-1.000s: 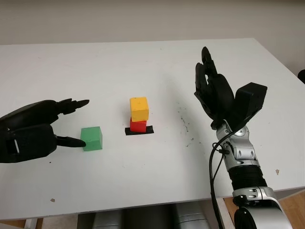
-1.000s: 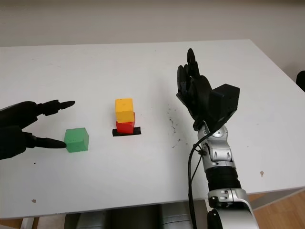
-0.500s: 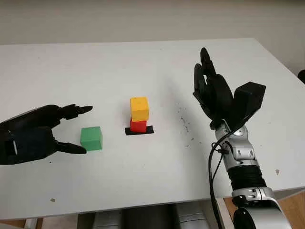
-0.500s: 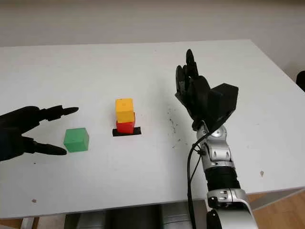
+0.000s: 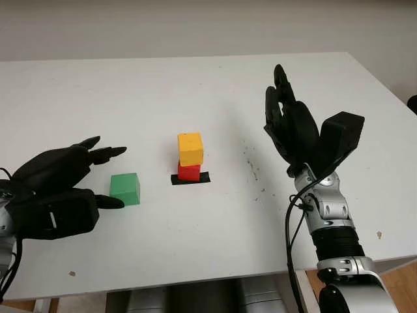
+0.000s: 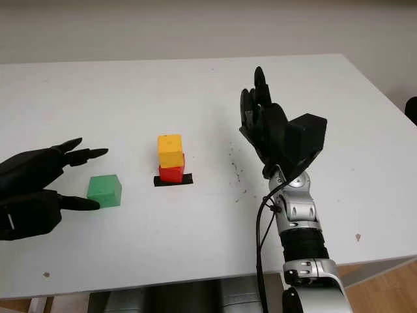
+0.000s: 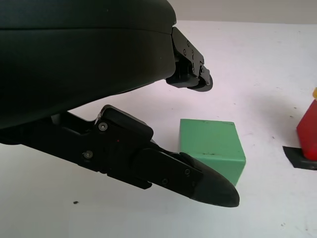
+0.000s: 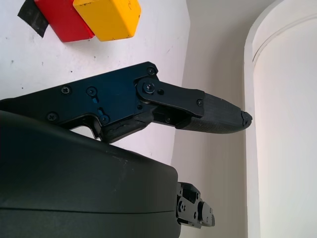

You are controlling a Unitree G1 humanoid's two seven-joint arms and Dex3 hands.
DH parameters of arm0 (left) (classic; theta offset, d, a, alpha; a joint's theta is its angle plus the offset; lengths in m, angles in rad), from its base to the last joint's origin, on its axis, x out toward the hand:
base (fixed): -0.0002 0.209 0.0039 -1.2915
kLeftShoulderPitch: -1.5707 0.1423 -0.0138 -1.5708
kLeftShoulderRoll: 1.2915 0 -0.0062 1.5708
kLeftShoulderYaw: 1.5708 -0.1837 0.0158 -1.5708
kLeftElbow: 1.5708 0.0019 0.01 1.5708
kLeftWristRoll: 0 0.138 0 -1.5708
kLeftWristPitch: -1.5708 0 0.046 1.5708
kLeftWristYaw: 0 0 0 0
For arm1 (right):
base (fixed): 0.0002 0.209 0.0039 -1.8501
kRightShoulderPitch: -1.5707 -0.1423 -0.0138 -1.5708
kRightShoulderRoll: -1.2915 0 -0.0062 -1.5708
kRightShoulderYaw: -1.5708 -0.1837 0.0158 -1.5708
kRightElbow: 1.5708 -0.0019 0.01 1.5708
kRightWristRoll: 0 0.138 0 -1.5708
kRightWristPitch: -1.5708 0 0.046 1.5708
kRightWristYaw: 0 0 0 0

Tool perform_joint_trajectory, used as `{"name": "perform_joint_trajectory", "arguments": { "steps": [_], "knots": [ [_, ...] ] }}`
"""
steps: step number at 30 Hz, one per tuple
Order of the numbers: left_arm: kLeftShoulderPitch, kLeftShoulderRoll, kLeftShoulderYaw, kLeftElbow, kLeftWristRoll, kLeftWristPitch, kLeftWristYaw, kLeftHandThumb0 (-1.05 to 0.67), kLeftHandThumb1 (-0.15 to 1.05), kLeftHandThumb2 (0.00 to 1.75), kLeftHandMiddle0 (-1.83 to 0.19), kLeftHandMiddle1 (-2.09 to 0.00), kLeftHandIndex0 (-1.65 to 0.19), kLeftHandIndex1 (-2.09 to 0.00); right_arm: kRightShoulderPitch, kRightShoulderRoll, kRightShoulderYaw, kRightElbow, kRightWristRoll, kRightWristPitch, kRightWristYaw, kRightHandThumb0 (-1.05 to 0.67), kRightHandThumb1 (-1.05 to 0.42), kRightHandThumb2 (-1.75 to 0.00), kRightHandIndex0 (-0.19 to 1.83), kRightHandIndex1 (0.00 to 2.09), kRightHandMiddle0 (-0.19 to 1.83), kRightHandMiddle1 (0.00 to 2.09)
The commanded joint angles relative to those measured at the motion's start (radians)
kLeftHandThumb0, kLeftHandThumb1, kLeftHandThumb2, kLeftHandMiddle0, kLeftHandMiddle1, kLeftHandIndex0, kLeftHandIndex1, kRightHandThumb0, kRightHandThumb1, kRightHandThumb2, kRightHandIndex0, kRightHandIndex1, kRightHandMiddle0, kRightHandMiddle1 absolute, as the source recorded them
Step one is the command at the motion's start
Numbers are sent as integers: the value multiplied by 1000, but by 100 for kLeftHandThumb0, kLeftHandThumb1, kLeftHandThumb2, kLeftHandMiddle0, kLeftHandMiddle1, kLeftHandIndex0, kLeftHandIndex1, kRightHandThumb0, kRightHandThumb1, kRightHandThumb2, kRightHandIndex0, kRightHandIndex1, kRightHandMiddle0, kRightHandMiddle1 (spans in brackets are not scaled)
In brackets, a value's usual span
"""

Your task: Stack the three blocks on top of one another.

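A yellow block point(image 5: 190, 149) sits on a red block point(image 5: 189, 171), which stands on a patch of black tape point(image 5: 191, 178) near the table's middle. To their left a green block point(image 5: 124, 188) lies alone on the white table point(image 5: 195, 91). My left hand point(image 5: 107, 177) is open just left of the green block, its fingers on either side of the block's left face without gripping it; the left wrist view shows the green block point(image 7: 212, 148) between the fingertips. My right hand point(image 5: 283, 111) is open, held upright above the table to the right of the stack.
Small dark specks point(image 5: 253, 171) mark the table between the stack and the right arm. The table's front edge runs close below both arms, and its right edge slants away at the far right.
My left hand has shifted right and turned, its fingers now closer around the green block. The right hand and all blocks have stayed put.
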Motion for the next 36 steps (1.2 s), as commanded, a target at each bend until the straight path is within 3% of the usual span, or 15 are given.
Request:
{"name": "perform_joint_trajectory", "arguments": {
  "steps": [1,8,13,23,26,27,30,36],
  "knots": [
    [6,-11,-9,-8,-16,-2,-8,-76,97,5,-4,-6,-32,-12,-3,1,-3,-22,2,3,1,-70,-105,-66,-19,0,-19,0],
    [2,-17,-3,0,-93,18,-77,-78,95,5,-2,-5,-32,-12,0,1,-6,-30,4,8,-1,-70,-105,-65,-19,0,-19,0],
    [8,-16,-14,1,-72,14,-67,-79,94,5,-3,-6,-33,-11,-1,3,-7,-31,5,9,-2,-70,-105,-64,-19,0,-19,0],
    [30,-49,-109,74,301,-116,328,-66,89,5,-20,-8,-47,-24,0,0,-6,-30,4,5,5,-70,-105,-65,-19,0,-19,0],
    [27,-59,-126,95,354,-138,400,-60,88,5,-27,-6,-19,-95,0,-1,-6,-30,1,6,3,-70,-105,-65,-19,0,-19,0],
    [27,-62,-129,100,365,-143,414,-59,88,5,-28,-6,-15,-106,0,-2,-6,-31,1,7,3,-70,-105,-65,-19,0,-19,0],
    [26,-74,-133,111,370,-157,438,-56,88,5,-31,-7,-12,-122,0,0,-7,-36,5,15,4,-70,-105,-65,-19,0,-19,0],
    [33,-93,-116,128,279,-184,412,-58,89,6,-30,-7,-9,-132,-3,-2,-4,-32,-1,8,2,-69,-105,-65,-19,0,-19,0]
  ]
}}
